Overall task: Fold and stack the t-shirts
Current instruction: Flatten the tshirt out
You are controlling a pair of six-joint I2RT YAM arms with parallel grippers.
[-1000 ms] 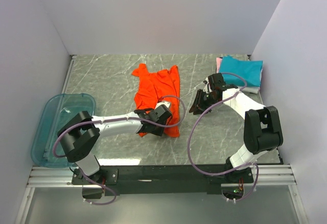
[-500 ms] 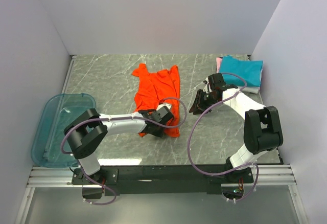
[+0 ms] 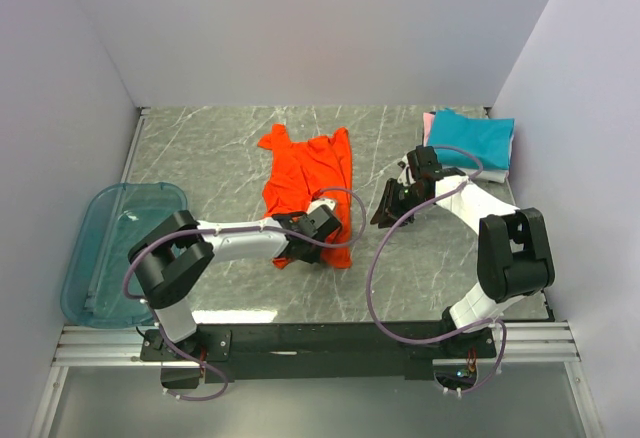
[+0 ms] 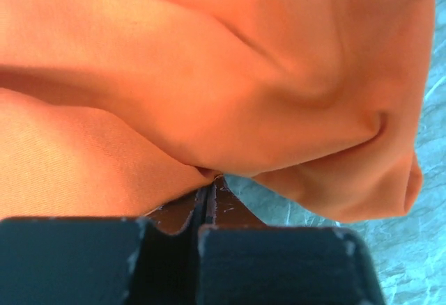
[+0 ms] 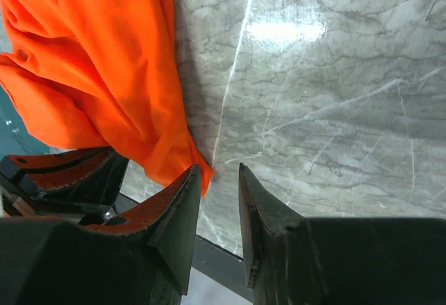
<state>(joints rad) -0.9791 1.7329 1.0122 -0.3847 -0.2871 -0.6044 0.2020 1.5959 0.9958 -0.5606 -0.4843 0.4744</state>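
Note:
The bright orange-red t-shirt (image 3: 308,173) lies spread on the marble table (image 3: 200,158), short sleeves toward the back. My left gripper (image 3: 322,236) is at its near right hem. In the left wrist view the jaws are together, with a small fold of the orange-red t-shirt (image 4: 209,75) pinched at the tips of my left gripper (image 4: 209,177). My right gripper (image 3: 385,208) hovers just right of the shirt; it stands open (image 5: 217,169) over bare marble, beside the shirt's corner (image 5: 90,61). Folded shirts sit stacked at the back right, teal (image 3: 472,138) on top and a pink edge (image 3: 429,122) showing.
A translucent blue-green plastic bin (image 3: 110,248) stands at the left edge of the table. White walls close the table on three sides. The arm bases and a metal rail (image 3: 320,343) run along the near edge.
My left gripper has closed from half open onto the shirt's hem, and its elbow has shifted slightly right. The right gripper has barely moved.

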